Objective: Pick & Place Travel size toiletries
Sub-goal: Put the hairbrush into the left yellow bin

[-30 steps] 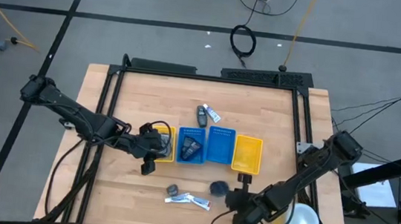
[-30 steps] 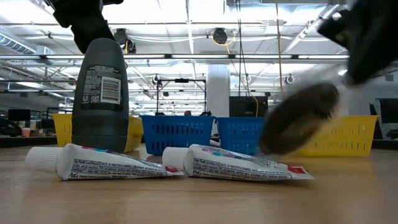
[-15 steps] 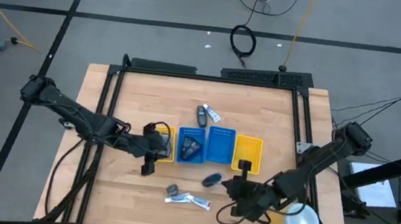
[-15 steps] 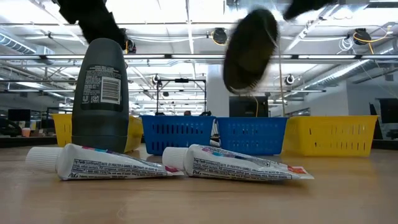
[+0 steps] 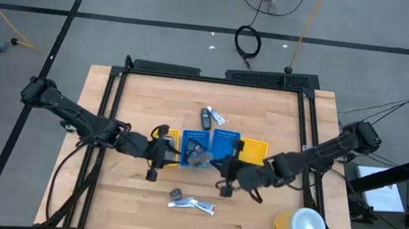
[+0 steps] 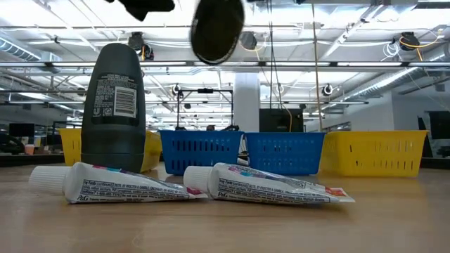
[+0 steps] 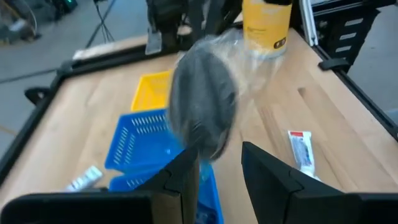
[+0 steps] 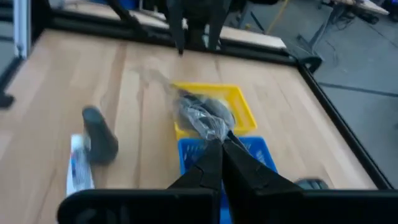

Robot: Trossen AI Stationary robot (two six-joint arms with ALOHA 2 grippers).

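Looking down, you see the wooden table (image 5: 145, 101), four trays, blue tray (image 5: 195, 148), right gripper (image 5: 223, 173) clenched on a wrapped grey mesh pad (image 5: 201, 157) above it, left gripper (image 5: 164, 153) half-parted beside, grip unclear, tubes (image 5: 199, 205) near the front edge.

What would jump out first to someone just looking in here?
The grey mesh pad in clear wrap hangs in mid-air from the shut right gripper, above the blue trays. The left gripper hovers beside the yellow tray. At the table's near edge lie two white tubes by a dark bottle.
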